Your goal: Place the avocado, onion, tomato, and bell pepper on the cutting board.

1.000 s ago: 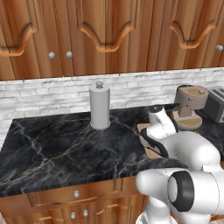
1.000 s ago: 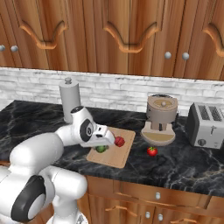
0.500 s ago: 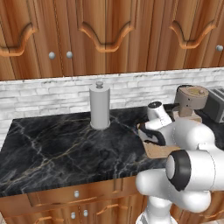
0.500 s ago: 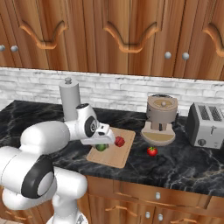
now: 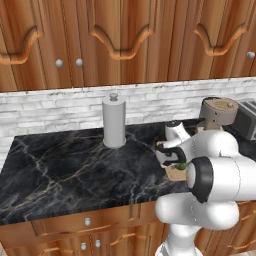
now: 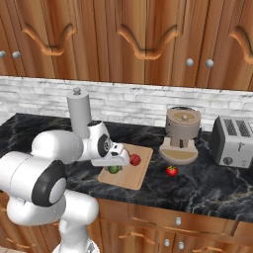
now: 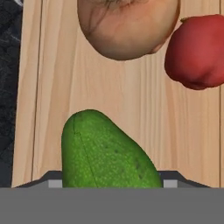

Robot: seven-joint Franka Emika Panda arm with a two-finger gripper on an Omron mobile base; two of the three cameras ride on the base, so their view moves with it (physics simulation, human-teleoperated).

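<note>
a flat light tan wooden cutting board (image 6: pixel 132 174) with rounded corners lies on a black marble counter (image 5: pixel 70 165), in front of a grey cylindrical canister (image 6: pixel 79 116) and beside a brown coffee grinder (image 6: pixel 182 134). three of the task's four vegetables sit on the board, gathered close, most likely so that room stays for the last one. in the hand view, a bright green pebbled avocado (image 7: pixel 103 155) lies on the wood nearest the camera; a tan, smooth-skinned onion (image 7: pixel 129 26) rests farther along the board; a dark red lumpy vegetable, probably the bell pepper (image 7: pixel 197 51), sits just beside the onion, and whether they touch is hard to tell. in the right base view, a small red round tomato (image 6: pixel 171 171) with a green stem lies on the counter off the board, between the board and the grinder's base, so it is the piece left to move.

the white arm bends forward from its base, elbow raised, with the wrist turned downward over the board's near half. the gripper (image 6: pixel 120 159) is around the avocado. its fingertips show on either side of the avocado in the hand view, but i cannot tell whether the jaws are closed on the fruit. a silver toaster (image 6: pixel 232 142) stands beyond the grinder, well apart from the board.
</note>
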